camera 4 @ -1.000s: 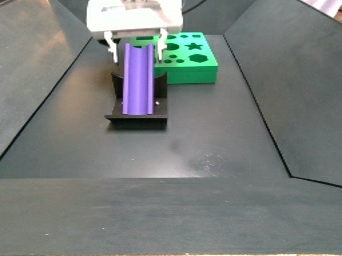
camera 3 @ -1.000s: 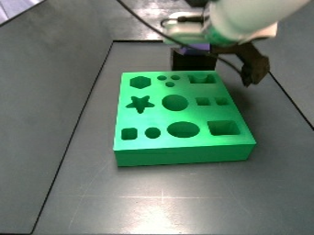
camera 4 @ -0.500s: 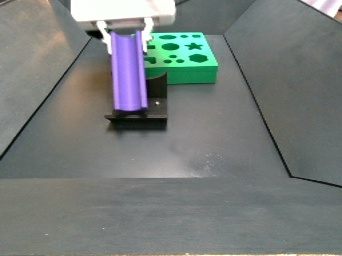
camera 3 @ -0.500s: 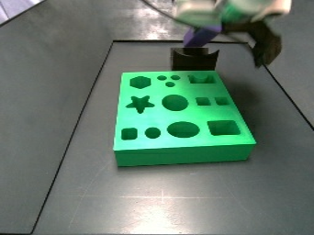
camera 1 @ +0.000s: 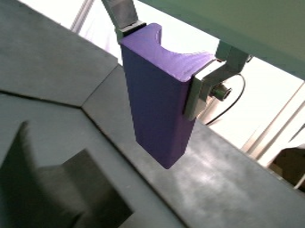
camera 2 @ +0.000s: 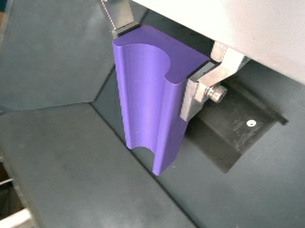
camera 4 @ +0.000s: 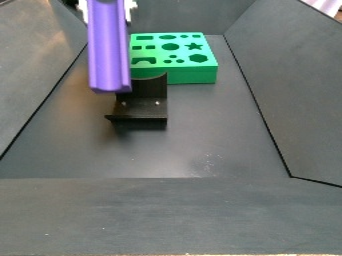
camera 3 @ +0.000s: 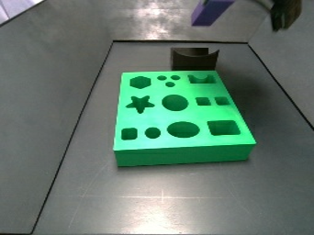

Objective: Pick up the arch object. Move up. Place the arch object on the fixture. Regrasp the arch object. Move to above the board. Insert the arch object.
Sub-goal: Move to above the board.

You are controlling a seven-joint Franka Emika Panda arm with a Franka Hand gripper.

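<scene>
My gripper (camera 1: 167,53) is shut on the purple arch object (camera 1: 159,93), with a silver finger (camera 1: 205,89) on each side of its upper end. The grooved face shows in a wrist view (camera 2: 149,98). The arch object (camera 4: 107,45) hangs at a slant, well above the black fixture (camera 4: 140,105), and touches nothing else. In a side view only its lower end (camera 3: 211,11) shows at the top edge, above the fixture (camera 3: 194,58). The gripper (camera 4: 107,6) is mostly cut off by the frame's top. The green board (camera 3: 178,115) lies flat beside the fixture, its cut-outs empty.
The dark floor is bounded by raised sloping walls (camera 4: 40,100) on both sides. The fixture's dark base plate (camera 2: 238,134) shows below the held piece. The board (camera 4: 174,55) sits just behind the fixture.
The gripper has risen with the arch object, lifting it off the fixture. The fixture's notch is now bare, and the gripper has mostly left both side views.
</scene>
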